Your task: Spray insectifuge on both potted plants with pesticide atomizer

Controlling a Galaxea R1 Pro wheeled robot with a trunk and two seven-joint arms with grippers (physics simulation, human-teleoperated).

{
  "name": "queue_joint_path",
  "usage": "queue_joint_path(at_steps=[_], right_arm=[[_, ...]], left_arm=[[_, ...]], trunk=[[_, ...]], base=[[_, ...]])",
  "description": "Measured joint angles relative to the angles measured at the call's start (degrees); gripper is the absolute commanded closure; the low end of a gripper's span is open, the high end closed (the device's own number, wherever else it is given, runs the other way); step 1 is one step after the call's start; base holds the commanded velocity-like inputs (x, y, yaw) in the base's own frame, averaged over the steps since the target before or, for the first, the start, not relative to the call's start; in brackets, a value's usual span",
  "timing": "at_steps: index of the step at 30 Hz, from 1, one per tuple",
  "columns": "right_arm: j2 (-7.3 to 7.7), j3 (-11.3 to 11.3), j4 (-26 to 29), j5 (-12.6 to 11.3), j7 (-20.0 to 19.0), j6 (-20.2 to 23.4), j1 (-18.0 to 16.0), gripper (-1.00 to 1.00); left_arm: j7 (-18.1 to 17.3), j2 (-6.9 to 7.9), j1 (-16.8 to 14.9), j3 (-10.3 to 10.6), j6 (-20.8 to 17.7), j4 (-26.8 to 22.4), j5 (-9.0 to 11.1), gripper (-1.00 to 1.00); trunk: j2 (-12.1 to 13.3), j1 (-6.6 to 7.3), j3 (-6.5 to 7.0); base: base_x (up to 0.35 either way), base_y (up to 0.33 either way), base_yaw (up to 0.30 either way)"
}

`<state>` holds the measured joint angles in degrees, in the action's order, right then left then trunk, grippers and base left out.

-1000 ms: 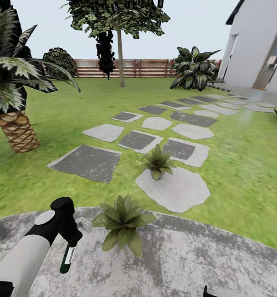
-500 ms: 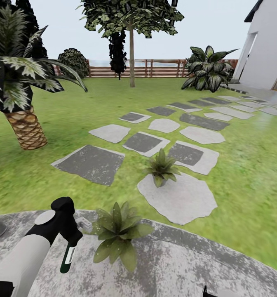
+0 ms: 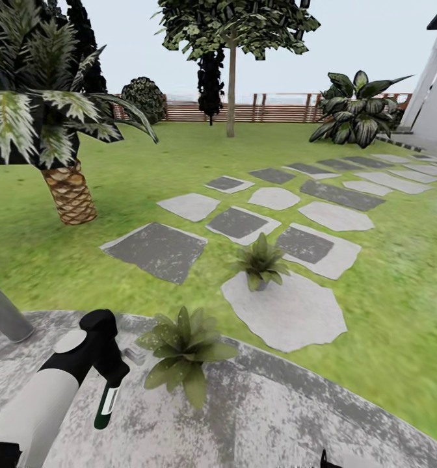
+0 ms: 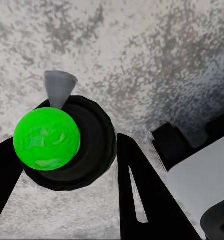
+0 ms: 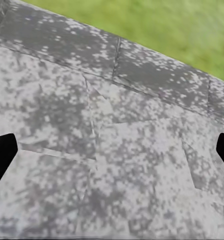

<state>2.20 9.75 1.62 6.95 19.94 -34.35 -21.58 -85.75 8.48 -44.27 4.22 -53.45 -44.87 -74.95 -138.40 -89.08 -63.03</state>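
Grey patio (image 3: 296, 416), left hand (image 3: 108, 383) gripping pesticide atomizer (image 3: 106, 404)

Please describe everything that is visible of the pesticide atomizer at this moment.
The pesticide atomizer is a slim dark green bottle with a white label. It hangs below the left tool, base downward and slightly tilted, above the grey paved patio, just left of the nearer potted plant. From the left wrist it shows end-on: a bright green round body in a black ring with a small grey nozzle, between the black fingers.
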Motion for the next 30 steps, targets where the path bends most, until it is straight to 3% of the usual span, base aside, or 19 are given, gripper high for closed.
queue_joint_path(at_steps=[11,23,30], right_arm=[[0.01,0.02,0.01,0.00,0.00,0.08,0.01,-1.00],[0.00,-0.05,0.00,0.00,0.01,0.07,0.01,-1.00],[0.00,-0.03,0.01,0.00,-0.04,0.11,0.00,-1.00]], left_arm=[[-0.03,-0.26,-0.43,-0.02,0.00,0.11,-0.07,1.00],[-0.02,-0.10,-0.23,-0.03,0.00,0.18,-0.07,1.00],[0.38,0.67,0.51,-0.52,0.25,0.84,-0.01,1.00]], trunk=[[0.00,0.03,0.00],[0.00,0.03,0.00],[0.00,0.06,0.00]], base=[[-0.033,-0.270,0.097],[0.004,-0.277,0.265],[0.282,-0.031,0.278]])
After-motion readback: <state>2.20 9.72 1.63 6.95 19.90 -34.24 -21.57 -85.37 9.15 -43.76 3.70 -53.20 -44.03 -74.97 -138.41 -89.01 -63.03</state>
